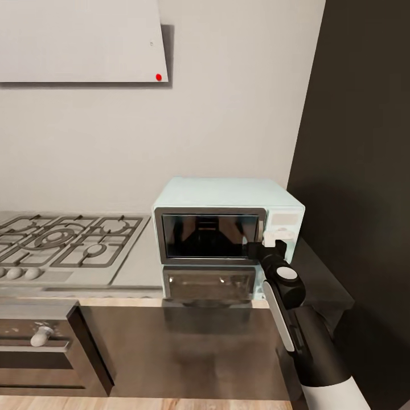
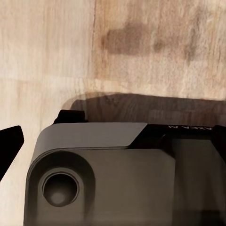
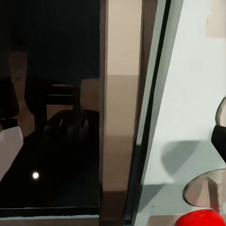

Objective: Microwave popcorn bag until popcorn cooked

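My right jaws [image 1: 263,249] are up against the microwave [image 1: 228,196], at the right edge of its door where the grey frame meets the white panel [image 1: 283,219]. How wide they stand I cannot tell: the dark tips merge with the door edge in the head view, and my right wrist view gives no clear sight of them. That wrist view looks close on the dark glass [image 3: 49,108], the grey frame [image 3: 120,108] beside it and the pale mint-white panel [image 3: 188,94], with a red knob [image 3: 202,218] at its edge.

My left wrist view shows a grey part of my own body [image 2: 122,174] over pale wooden floor [image 2: 47,61]; whether my left jaws are wide or narrow I cannot tell.

The microwave stands on the tabletop [image 1: 139,265], door shut, its front mirrored in the glossy dark slab [image 1: 193,341] nearer me. Left of it lies the gas hob [image 1: 62,239], with the oven [image 1: 40,353] below. A white hood [image 1: 80,40] hangs on the grey wall [image 1: 228,102] above the hob, and a tall black cabinet [image 1: 364,171] rises to the right.
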{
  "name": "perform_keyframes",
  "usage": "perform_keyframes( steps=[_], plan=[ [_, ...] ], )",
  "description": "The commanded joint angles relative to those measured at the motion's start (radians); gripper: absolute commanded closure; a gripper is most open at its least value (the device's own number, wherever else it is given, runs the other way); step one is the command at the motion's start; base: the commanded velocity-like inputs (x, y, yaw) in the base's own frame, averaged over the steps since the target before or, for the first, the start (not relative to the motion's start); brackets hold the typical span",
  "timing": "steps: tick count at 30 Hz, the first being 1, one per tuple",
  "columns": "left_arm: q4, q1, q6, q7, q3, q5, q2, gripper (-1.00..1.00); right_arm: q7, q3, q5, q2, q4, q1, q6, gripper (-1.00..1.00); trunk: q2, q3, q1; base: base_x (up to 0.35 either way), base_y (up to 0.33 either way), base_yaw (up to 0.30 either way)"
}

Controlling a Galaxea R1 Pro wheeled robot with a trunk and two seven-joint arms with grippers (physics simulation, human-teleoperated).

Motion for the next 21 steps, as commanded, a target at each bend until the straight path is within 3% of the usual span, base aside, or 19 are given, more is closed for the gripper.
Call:
perform_keyframes(
  steps=[1,13,14,21],
  plan=[
    [0.001,-0.001,-0.003,-0.001,0.005,0.001,-0.001,-1.00,-0.006,0.001,-0.001,0.000,-0.001,-0.001,0.006,-1.00,-0.001,-0.001,0.000,0.000,0.000,0.000],
    [0.001,-0.001,-0.003,-0.001,0.005,0.002,0.000,-1.00,-0.006,0.002,0.000,0.000,-0.001,0.001,0.006,-1.00,-0.001,-0.001,0.000,0.041,0.000,0.000],
    [0.001,-0.001,-0.003,-0.001,0.005,0.001,0.000,-1.00,-0.006,0.002,0.001,0.000,-0.001,0.002,0.006,1.00,-0.001,-0.001,0.000,0.000,0.000,0.000],
    [0.001,0.000,-0.003,-0.001,0.005,0.002,0.000,-1.00,-0.006,0.000,0.001,0.000,-0.001,0.002,0.006,1.00,-0.001,-0.001,0.000,0.000,0.000,0.000]
  ],
)
